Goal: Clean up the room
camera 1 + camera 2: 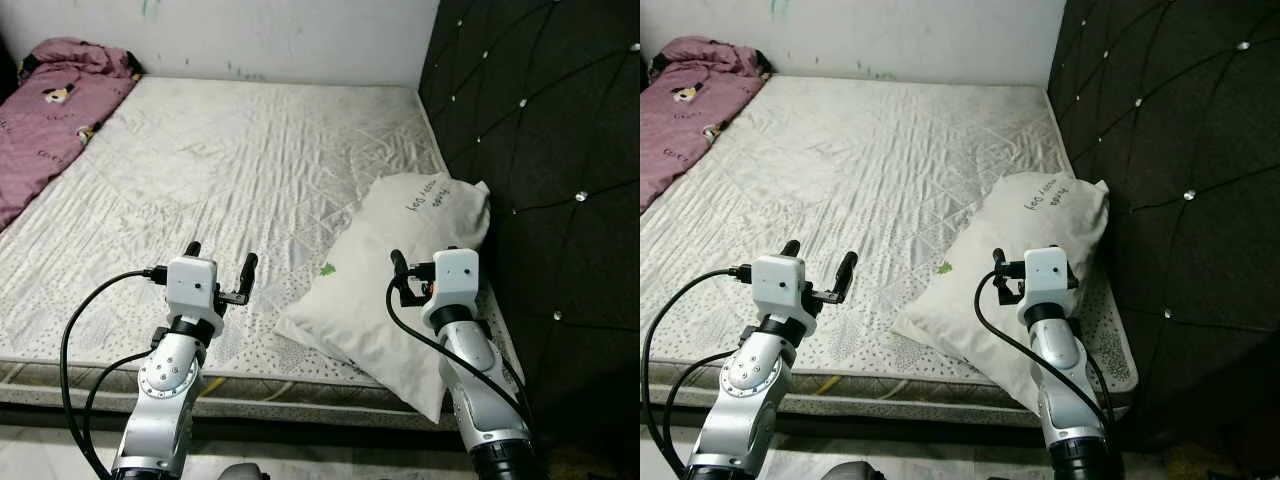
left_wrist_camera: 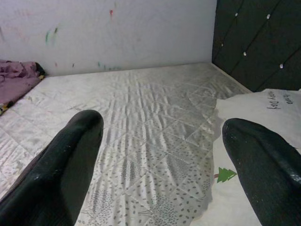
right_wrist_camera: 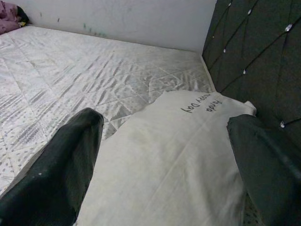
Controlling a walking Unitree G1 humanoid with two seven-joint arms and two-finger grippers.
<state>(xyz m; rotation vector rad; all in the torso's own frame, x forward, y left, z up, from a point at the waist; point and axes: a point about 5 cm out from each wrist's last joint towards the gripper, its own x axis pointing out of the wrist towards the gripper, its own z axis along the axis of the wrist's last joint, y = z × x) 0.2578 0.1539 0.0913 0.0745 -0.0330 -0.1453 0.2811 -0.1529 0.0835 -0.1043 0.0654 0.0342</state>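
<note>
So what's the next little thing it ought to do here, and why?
Probably lower the right tool onto the white pillow and close on it. The pillow lies askew near the mattress edge, and that tool hovers open right above it.

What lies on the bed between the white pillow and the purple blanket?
Only bare quilted mattress separates the white pillow by the headboard from the purple blanket at the far left corner, seen in the left eye view.
</note>
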